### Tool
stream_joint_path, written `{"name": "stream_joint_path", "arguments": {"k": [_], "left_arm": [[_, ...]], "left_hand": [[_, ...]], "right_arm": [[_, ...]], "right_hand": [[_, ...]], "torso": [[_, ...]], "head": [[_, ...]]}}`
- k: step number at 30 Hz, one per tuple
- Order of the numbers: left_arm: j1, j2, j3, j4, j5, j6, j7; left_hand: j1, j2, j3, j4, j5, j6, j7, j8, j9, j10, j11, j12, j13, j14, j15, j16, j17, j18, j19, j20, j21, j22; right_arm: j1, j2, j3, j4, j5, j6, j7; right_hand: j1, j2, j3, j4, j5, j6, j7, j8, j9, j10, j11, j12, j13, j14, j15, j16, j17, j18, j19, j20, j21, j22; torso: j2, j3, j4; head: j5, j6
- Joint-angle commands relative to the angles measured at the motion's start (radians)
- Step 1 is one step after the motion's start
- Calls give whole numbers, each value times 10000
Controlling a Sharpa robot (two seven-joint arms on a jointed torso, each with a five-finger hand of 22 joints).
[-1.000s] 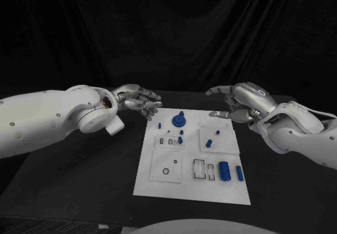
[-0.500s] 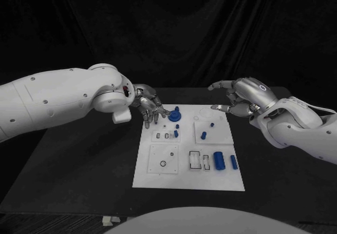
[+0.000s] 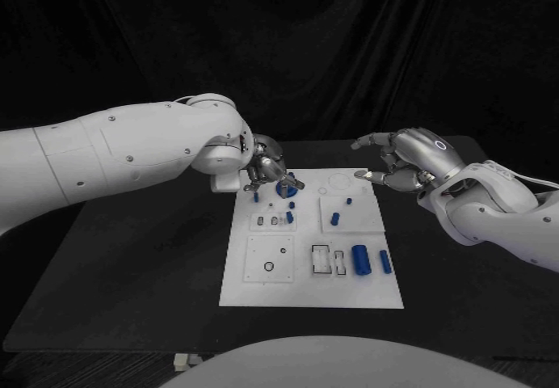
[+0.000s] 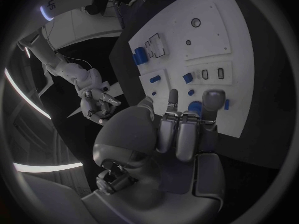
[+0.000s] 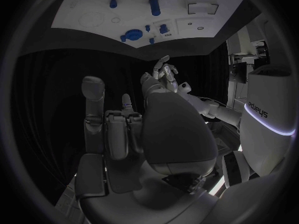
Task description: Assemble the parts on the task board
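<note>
I see my left hand (image 3: 266, 171) hovering over the far left corner of the task board (image 3: 313, 296) on the black worktop (image 3: 140, 267), fingers partly curled and empty above the round blue part (image 3: 287, 191). My right hand (image 3: 402, 162) hangs released past the board's far right corner.

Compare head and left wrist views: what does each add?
Head view alone: the left hand from outside, over the task board's far left corner. Left wrist view alone: that hand's fingers from behind, partly curled above the round blue part, holding nothing. Both: the large blue cylinder and the right hand, open, off the board.
</note>
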Motion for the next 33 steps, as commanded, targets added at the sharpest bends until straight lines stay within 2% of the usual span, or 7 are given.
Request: {"name": "stream_joint_path", "arguments": {"k": [1, 3, 7, 12, 15, 28, 33], "left_arm": [[-118, 206, 5, -240, -427, 378, -799], [-241, 390, 6, -497, -447, 360, -1070], [-419, 572, 6, -788, -462, 211, -1304], [-624, 670, 6, -982, -469, 86, -1505], [-731, 711, 7, -1048, -471, 50, -1533], [-1012, 776, 7, -1170, -472, -117, -1433], [-1098, 842, 7, -1260, -472, -279, -1247]], "left_hand": [[-267, -46, -118, 8, -55, -35, -155, 594, 948, 1062, -165, 221, 2627, 1051, -135, 27, 2627, -232, 543, -138, 561, 921], [-474, -71, -190, 14, -109, -59, -295, 1004, 1814, 1062, -284, 221, 2627, 1051, -275, 27, 2627, -344, 945, -263, 891, 1550], [-547, -114, -212, -9, -92, 105, -470, 1379, 2700, 1062, -446, 221, 2627, 1051, -428, 27, 2627, -396, 1175, -413, 1046, 1868], [-512, -119, -182, -27, -29, 73, -505, 1412, 2966, 1062, -483, 221, 2627, 1051, -467, 27, 2627, -401, 1197, -457, 1051, 1899], [-502, -128, -164, -30, -9, 119, -545, 1467, 3217, 1062, -521, 221, 2627, 1051, -503, 27, 2627, -413, 1251, -492, 1074, 1968], [-493, -123, -124, -39, 6, 132, -597, 1443, 3578, 1062, -577, 221, 2627, 1051, -563, 27, 2627, -436, 1369, -553, 1127, 2092], [-292, -147, 4, -170, 376, 121, -615, 1302, 3805, 1062, -593, 221, 2627, 1051, -584, 27, 2627, -429, 1346, -580, 1083, 2068]], "right_arm": [[-30, 1, 7, -36, -23, 51, -245], [-34, 5, 7, -58, -23, 72, -253], [-38, 8, 7, -84, -23, 86, -264], [-55, 15, 7, -115, -23, 116, -283], [-83, 18, 7, -140, -23, 140, -291], [-158, 122, 7, -249, 94, 186, -241], [-181, 137, 7, -277, 105, 204, -243]], "right_hand": [[-33, 136, 5, 6, 61, 111, 5, 52, -25, 1077, 24, 26, 2612, 952, 11, -4, 2290, -138, 81, 21, 4, 12], [-46, 142, 1, 9, 70, 120, 6, 58, -31, 1077, 25, 26, 2612, 952, 12, -5, 2288, -140, 84, 21, 11, 17], [-78, 168, -6, 12, 127, 149, 11, 74, -51, 1077, 28, 26, 2612, 952, 14, -2, 2291, -149, 103, 23, 74, 49], [-78, 168, -6, 12, 127, 149, 11, 74, -51, 1077, 28, 26, 2612, 952, 14, -2, 2291, -149, 103, 23, 74, 49], [-112, 186, -16, 20, 160, 168, 18, 86, -67, 1077, 33, 26, 2612, 951, 16, -8, 2285, -152, 112, 25, 93, 62], [-160, 225, -23, 33, 193, 186, 27, 96, -92, 1077, 39, 26, 2612, 946, 20, -24, 2267, -153, 118, 28, 90, 71], [-160, 225, -23, 33, 193, 186, 27, 96, -92, 1077, 39, 26, 2612, 946, 20, -24, 2267, -153, 118, 28, 90, 71]], "torso": [[17, 33, -91], [28, 49, -97], [31, 57, -110], [15, 59, -154], [17, 69, -137], [43, 99, -209], [17, 106, -179]], "head": [[95, 2], [101, 2], [87, 2], [108, 2], [109, 2], [233, 2], [177, 2]]}}
